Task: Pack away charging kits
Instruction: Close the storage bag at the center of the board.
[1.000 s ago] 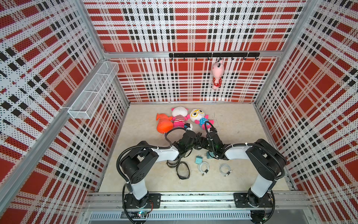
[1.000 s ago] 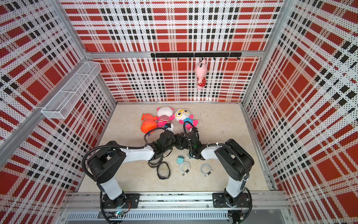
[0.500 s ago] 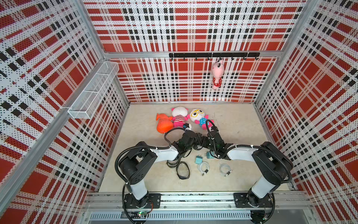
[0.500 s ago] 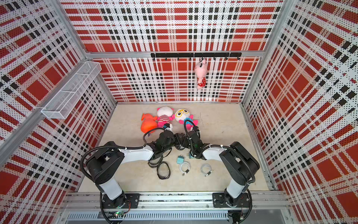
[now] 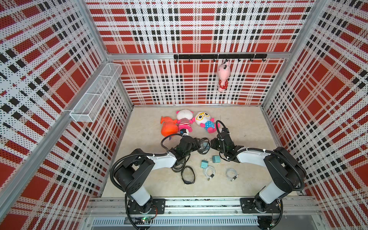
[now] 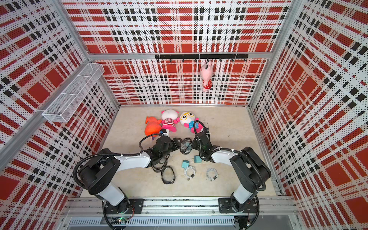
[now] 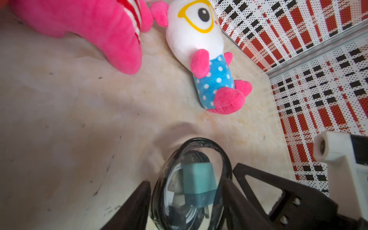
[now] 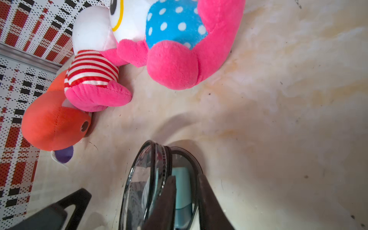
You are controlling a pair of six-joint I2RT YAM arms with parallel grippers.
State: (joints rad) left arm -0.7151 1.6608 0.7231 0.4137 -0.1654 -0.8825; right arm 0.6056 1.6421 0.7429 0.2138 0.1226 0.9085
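Observation:
A black oval zip case (image 5: pixel 205 147) with clear sides lies between my two grippers. Inside it are a teal plug adapter (image 7: pixel 199 179) and a coiled white cable (image 7: pixel 170 184). My left gripper (image 7: pixel 185 181) is open, one finger on each side of the case (image 7: pixel 201 140). My right gripper (image 8: pixel 186 176) is shut on the case's rim (image 8: pixel 143 179), with the adapter (image 8: pixel 182 189) showing between its fingers. Two more teal adapters (image 5: pixel 216 159) (image 5: pixel 204 164) and two coiled white cables (image 5: pixel 209 172) (image 5: pixel 231 174) lie loose on the table in front of the right arm.
Two more black cases (image 5: pixel 188 174) lie near the left arm (image 5: pixel 179 164). Three plush toys lie just behind the grippers: orange (image 5: pixel 169 128), pink-striped (image 5: pixel 184 121) and one with glasses (image 5: pixel 206 121). A pink plush (image 5: pixel 223 76) hangs from the hook rail. A wire basket (image 5: pixel 95 93) is fixed to the left wall.
My left gripper has opened from shut and now straddles the case. My right gripper's jaws have narrowed onto the case's rim, and it has shifted slightly right.

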